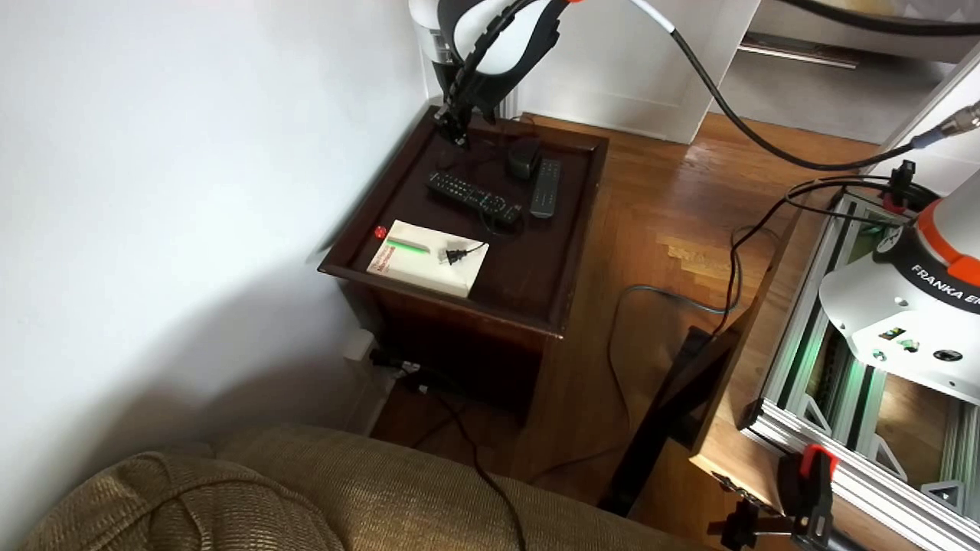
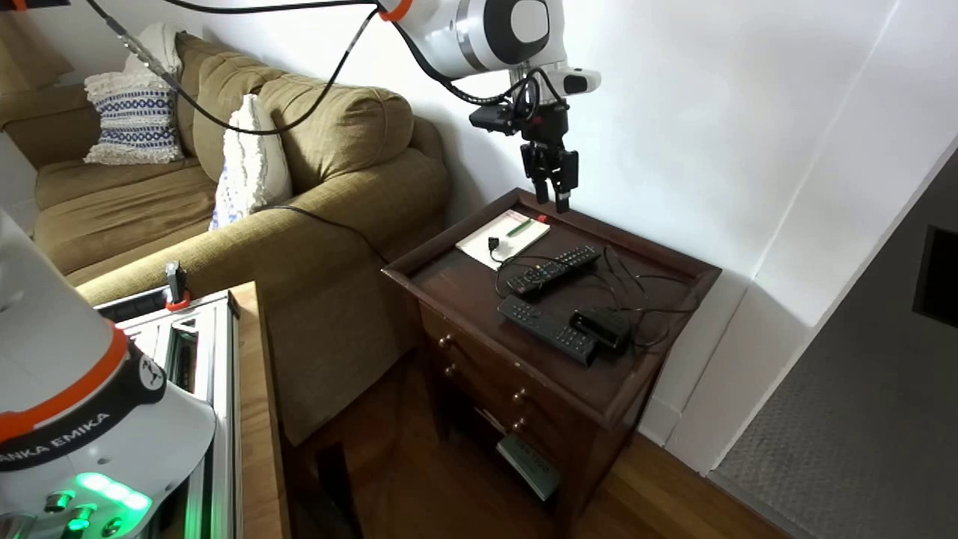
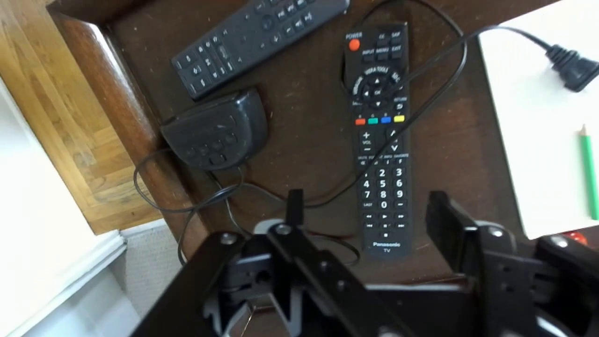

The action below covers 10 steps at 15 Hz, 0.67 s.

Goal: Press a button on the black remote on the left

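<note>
The black remote (image 1: 463, 191) is a long slim bar lying flat on the dark wooden table (image 1: 528, 283). It also shows in an exterior view (image 2: 554, 271), and in the wrist view (image 3: 383, 196), where its buttons and Panasonic label face up. A thin black cable crosses its button face. My gripper (image 2: 552, 203) is open and empty, pointing down, above the table and apart from it. In the wrist view the gripper's fingers (image 3: 365, 201) stand either side of the remote's lower, number-key half in the picture, raised above it. No contact shows.
A shorter dark remote (image 3: 252, 42) and a rounded black device (image 3: 215, 126) lie beside it. A white pad (image 3: 505, 117) holds a black plug (image 3: 573, 70) and a green pencil (image 3: 588, 173). A red object (image 1: 380, 232) lies near the pad. The table has a raised rim and stands against a white wall.
</note>
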{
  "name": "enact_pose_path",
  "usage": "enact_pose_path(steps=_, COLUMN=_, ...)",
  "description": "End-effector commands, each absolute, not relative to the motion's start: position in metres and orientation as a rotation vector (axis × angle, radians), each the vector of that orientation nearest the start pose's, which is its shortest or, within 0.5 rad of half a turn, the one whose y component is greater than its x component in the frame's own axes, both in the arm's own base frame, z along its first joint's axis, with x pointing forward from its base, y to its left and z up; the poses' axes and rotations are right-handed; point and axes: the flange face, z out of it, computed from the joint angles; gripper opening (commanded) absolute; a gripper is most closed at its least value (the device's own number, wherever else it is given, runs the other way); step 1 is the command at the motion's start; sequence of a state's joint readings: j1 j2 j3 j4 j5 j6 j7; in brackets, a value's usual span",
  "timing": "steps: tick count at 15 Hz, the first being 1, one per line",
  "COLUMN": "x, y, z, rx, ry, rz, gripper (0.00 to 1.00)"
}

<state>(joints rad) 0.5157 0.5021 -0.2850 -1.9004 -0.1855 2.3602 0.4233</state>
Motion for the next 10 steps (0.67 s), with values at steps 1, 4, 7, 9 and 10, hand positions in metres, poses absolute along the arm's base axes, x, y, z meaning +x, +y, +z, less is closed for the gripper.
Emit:
enact_pose_path(steps=1, x=0.587, y=0.147, z=0.265, rx=-3.365, ry=-0.01, rz=0.025, gripper=0.99)
enact_pose_path(steps=4, x=0.578, y=0.146, z=0.271, rx=-3.36, ry=-0.028, rz=0.097, gripper=1.0)
enact_pose_path(steps=7, x=0.588, y=0.15, z=0.271, rx=-3.354, ry=0.002, rz=0.07, gripper=1.0)
enact_pose_path(steps=9, x=0.587, y=0.15, z=0.271, rx=-3.352, ry=0.0, rz=0.071, gripper=1.0)
enact_pose_path(steps=10, x=0.587, y=0.151, z=0.27, rx=-3.352, ry=-0.001, rz=0.073, gripper=1.0)
